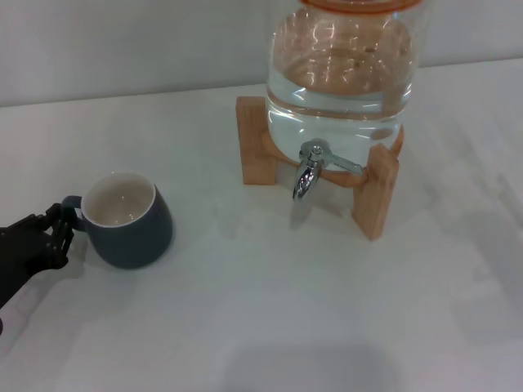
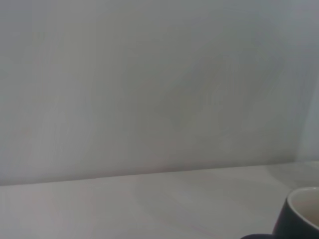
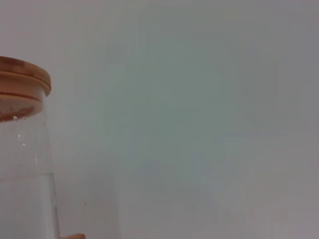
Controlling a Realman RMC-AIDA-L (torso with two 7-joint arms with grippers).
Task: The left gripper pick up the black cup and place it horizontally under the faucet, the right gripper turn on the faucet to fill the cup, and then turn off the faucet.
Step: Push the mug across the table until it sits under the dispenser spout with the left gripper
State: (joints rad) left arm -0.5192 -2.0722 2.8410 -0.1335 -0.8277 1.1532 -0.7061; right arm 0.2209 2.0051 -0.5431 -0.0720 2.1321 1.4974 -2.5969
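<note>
The black cup [image 1: 128, 219] stands upright on the white table at the left, with its cream inside showing and its small loop handle turned to the left. My left gripper [image 1: 55, 237] is low at the table's left edge, right beside the handle. A corner of the cup's rim also shows in the left wrist view [image 2: 303, 211]. The chrome faucet [image 1: 308, 173] points down from the front of the clear glass water jar [image 1: 343, 77], well to the right of the cup. My right gripper is out of view.
The water jar rests on a wooden stand [image 1: 377, 196] at the back right. Its wooden lid shows in the right wrist view [image 3: 22, 87]. Open white tabletop [image 1: 270, 302] lies between the cup and the faucet.
</note>
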